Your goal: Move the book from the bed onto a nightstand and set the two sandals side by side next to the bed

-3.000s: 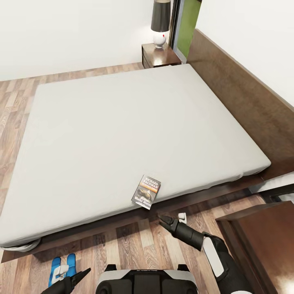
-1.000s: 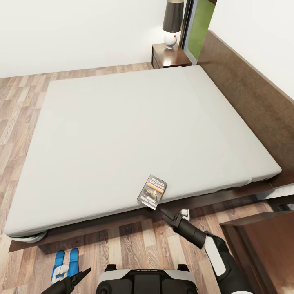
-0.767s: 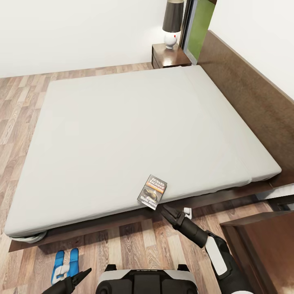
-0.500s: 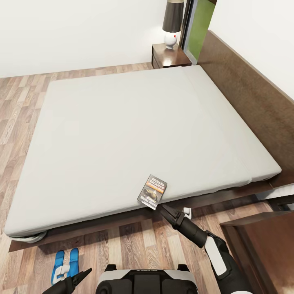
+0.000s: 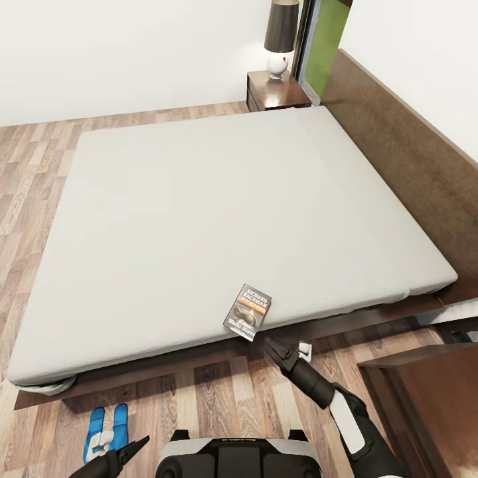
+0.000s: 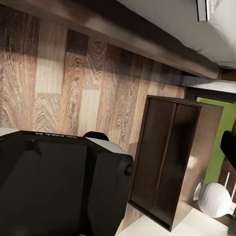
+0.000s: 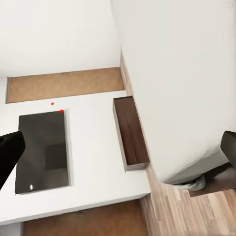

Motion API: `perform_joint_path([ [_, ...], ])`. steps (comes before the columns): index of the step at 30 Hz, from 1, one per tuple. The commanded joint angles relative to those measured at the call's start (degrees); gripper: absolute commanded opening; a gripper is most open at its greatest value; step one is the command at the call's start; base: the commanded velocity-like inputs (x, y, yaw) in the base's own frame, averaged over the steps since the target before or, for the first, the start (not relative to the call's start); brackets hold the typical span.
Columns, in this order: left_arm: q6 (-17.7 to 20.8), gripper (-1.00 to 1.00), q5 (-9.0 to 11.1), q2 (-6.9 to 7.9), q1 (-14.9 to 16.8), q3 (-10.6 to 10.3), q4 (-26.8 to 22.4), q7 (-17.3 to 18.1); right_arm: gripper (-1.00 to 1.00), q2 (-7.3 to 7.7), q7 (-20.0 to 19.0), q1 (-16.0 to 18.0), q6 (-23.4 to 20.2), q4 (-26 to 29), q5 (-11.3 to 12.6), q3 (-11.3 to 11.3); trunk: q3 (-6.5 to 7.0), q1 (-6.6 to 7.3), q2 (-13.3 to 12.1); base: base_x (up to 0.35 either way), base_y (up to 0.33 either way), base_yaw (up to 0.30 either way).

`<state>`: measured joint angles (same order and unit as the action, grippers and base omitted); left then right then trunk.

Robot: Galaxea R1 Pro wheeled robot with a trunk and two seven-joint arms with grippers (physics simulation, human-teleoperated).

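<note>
The book point(image 5: 247, 312), dark with an orange band, lies on the grey mattress of the bed point(image 5: 199, 219) at its near edge. My right gripper point(image 5: 274, 345) hovers open just below and right of the book, over the bed frame and apart from it; its fingers point(image 7: 10, 147) stand wide apart in the right wrist view. The two blue sandals point(image 5: 106, 428) lie side by side on the floor at the near left. My left gripper point(image 5: 129, 450) hangs beside them, seemingly open and empty. A nightstand point(image 5: 277, 93) with a lamp point(image 5: 281, 36) stands beyond the bed's far corner.
A dark-brown cabinet top point(image 5: 431, 392) fills the near right corner, close to my right arm; in the left wrist view it appears as a nightstand point(image 6: 167, 162) with a white lamp base. The brown headboard point(image 5: 405, 166) runs along the right. Wooden floor point(image 5: 219, 398) lies between me and the bed.
Over three seconds the camera shifted, so the whole scene slid right. In the last second the right gripper crept slightly right and down, away from the bed edge. Book and sandals stayed put.
</note>
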<state>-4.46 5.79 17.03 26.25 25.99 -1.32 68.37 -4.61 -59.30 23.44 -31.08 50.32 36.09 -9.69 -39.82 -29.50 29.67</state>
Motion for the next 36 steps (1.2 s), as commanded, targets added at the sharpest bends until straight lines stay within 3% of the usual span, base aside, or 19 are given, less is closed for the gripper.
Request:
perform_joint_path([
  [1, -0.46, 1.0, 0.54, 0.02, 0.03, -0.5, 0.09, 0.1, 1.0, -0.05, -0.11, 0.02, -0.29, -0.61, 0.18, -0.16, -0.05, -0.02, 0.07, 0.0, 0.0, 0.0],
  [7, -0.46, 1.0, 0.55, 0.02, 0.03, -0.5, 0.09, 0.1, 1.0, -0.09, -0.11, 0.02, -0.11, -1.55, 0.2, 0.02, -0.05, -0.02, 0.07, 0.0, 0.0, 0.0],
  [12, -0.46, 1.0, 0.55, 0.02, 0.03, -0.5, 0.09, 0.1, 1.0, -0.13, -0.17, 0.02, 3.66, -3.41, 0.26, 0.15, -0.05, -0.02, 0.07, 0.0, 0.0, 0.0],
  [20, -0.39, 1.0, 0.55, 0.02, 0.03, -0.5, 0.08, 0.15, 1.0, -0.1, -0.2, 0.02, 5.13, -3.86, 0.29, 0.19, -0.05, -0.02, 0.07, 0.0, 0.0, 0.0],
  [36, -0.38, 1.0, 0.54, 0.02, 0.03, -0.5, 0.05, 0.19, 1.0, -0.07, -0.2, 0.02, 5.24, -3.9, 0.3, 0.19, -2.92, -3.54, 6.48, 0.0, 0.0, 0.0],
])
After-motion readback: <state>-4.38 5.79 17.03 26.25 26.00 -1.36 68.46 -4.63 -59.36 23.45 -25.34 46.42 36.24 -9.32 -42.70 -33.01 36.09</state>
